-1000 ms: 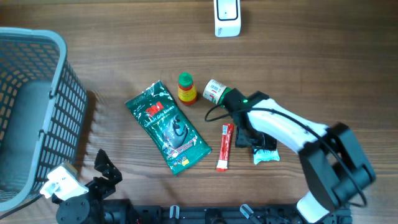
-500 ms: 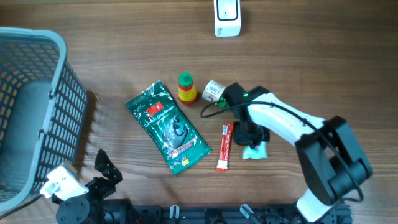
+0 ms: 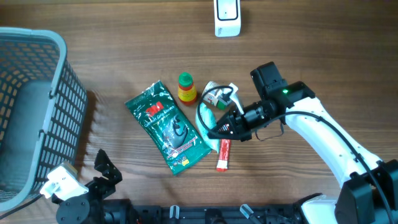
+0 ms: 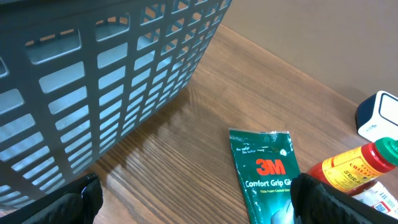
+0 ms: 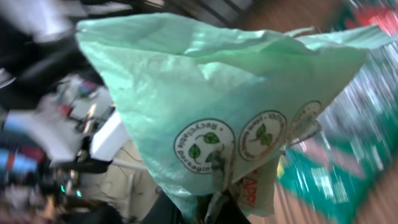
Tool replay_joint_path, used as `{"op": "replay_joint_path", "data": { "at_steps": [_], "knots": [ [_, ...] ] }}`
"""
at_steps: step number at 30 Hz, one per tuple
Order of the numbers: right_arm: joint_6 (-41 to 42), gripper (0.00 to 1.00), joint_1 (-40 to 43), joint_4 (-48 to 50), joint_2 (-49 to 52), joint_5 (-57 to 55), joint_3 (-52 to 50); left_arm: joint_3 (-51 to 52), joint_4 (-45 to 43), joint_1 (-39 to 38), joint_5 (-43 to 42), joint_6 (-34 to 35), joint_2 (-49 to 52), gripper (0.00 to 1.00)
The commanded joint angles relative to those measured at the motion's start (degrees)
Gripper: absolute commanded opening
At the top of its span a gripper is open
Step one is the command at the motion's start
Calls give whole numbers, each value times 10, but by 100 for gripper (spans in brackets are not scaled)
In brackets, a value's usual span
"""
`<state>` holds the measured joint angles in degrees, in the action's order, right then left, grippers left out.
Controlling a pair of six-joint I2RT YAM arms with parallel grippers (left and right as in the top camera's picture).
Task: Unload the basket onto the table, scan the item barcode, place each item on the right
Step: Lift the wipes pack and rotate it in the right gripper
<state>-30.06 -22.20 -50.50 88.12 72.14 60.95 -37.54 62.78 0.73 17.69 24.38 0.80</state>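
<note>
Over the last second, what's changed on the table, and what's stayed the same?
The right gripper closed on the pale green packet that lay at the table's right side, lifted it and swung it left, over the top end of the red sachet. The packet is now held off the table. The 3M pouch, green-capped bottle, red sachet, basket and scanner have not moved.

A mock shop checkout on a wooden table (image 3: 124, 50): shopping basket (image 3: 31, 35), white scanner (image 3: 227, 17), packaged goods (image 3: 168, 127).
</note>
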Motion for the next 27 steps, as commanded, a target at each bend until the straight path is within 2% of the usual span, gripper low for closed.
{"op": "replay_joint_path", "data": {
  "at_steps": [1, 4, 9, 13, 15, 16, 17, 20, 23, 27],
  "knots": [
    [-221, 5, -1, 21, -1, 180, 4, 1, -3, -4, -3, 5, -4, 100],
    [-277, 5, -1, 39, -1, 209, 4, 1, -3, -4, -3, 5, -4, 100],
    [-271, 4, -1, 49, -1, 208, 4, 1, -3, -4, -3, 5, -4, 100],
    [-235, 4, -1, 49, -1, 181, 5, 1, -3, -4, -3, 5, -4, 100],
    [-177, 4, -1, 60, -1, 132, 5, 1, -3, -4, -3, 5, -4, 100],
    [-114, 4, -1, 77, -1, 87, 5, 1, -3, -4, -3, 5, -4, 100],
    [-16, 5, -1, 109, -1, 24, 5, 1, -3, -4, -3, 5, -4, 100],
    [146, 4, 0, 177, -4, -96, 10, 1, -3, -4, -3, 5, -4, 100],
    [228, 4, 1, 209, -11, -196, 24, 1, -3, -4, -3, 5, -4, 100],
    [345, 4, 1, 214, -14, -423, 50, 1, -3, -4, -3, 5, -4, 100]
  ]
}}
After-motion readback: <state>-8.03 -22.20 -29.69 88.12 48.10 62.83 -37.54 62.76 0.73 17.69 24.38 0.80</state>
